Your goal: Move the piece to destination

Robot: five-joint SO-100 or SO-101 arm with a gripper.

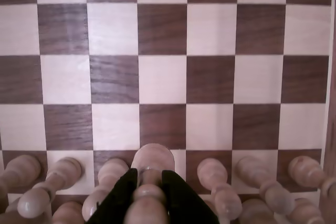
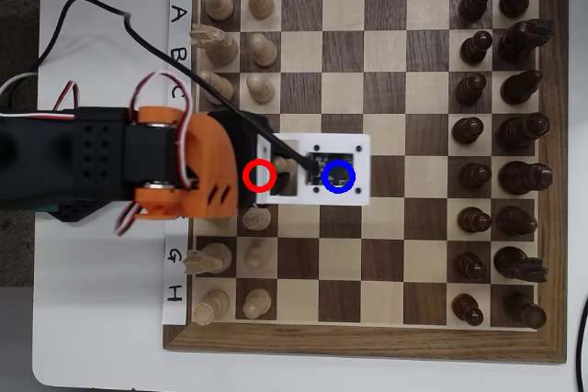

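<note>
The piece, a pale-wood pawn [image 1: 152, 157], is held off the board at the bottom middle of the wrist view, above the row of pale pawns. My gripper [image 1: 148, 176] is shut on it, one black finger [image 1: 119, 195] on each side of its stem. In the overhead view the orange arm [image 2: 175, 167] and its white camera mount [image 2: 358, 149] cover the pawn and the gripper. A red ring [image 2: 260, 174] is drawn at the pawn's square. The blue ring [image 2: 338, 176] of the destination lies two squares to the right, and the mount hides the square beneath it.
Pale pawns [image 1: 212, 169] flank the held one closely on both sides. Pale pieces [image 2: 262, 89] fill the board's left two columns, dark pieces [image 2: 475, 176] the right two. The wooden board edge [image 1: 332, 129] runs down the right of the wrist view.
</note>
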